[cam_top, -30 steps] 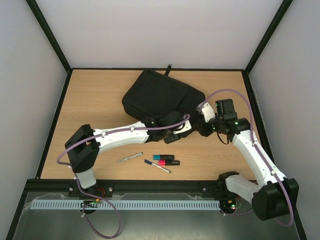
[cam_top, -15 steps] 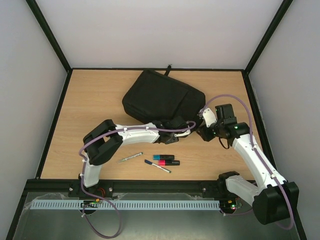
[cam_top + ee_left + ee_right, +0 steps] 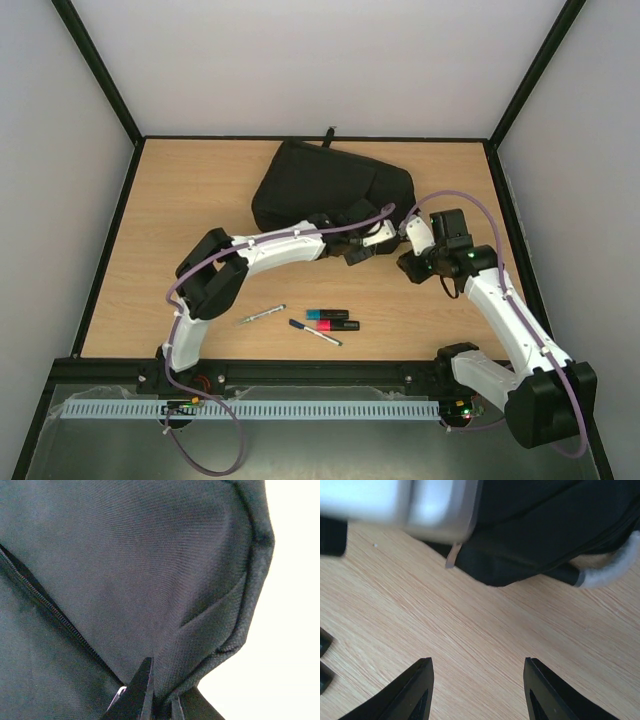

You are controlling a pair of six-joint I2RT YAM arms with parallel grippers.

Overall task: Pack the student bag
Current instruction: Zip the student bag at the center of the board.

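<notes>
Student bag lies flat on the far middle of the table, long side slanted, its right end toward the right arm

Left arm reaches across from the near left to the bag's near edge. Left hand sits on the near-right corner of the bag. In the left wrist view the left hand is closed tight, its two dark fingertips pinching a fold of black bag fabric at the seam by the corner. A closed zip line runs diagonally across the fabric left of the pinch

Right hand is just beside the bag's right end, close to the left hand, and whether the two hands touch cannot be told. In the right wrist view the right hand has its fingers set moderately apart with nothing between them, only bare wood below. The bag corner is ahead of the fingertips, apart from them. The left arm's pale casing is blurred at the top of that view

Near edge of the table, well apart from the bag: silver pen, blue-capped pen, teal highlighter, pink highlighter. The two highlighters lie just beside each other, the silver pen to the left of them and the blue-capped pen on their near side
</notes>
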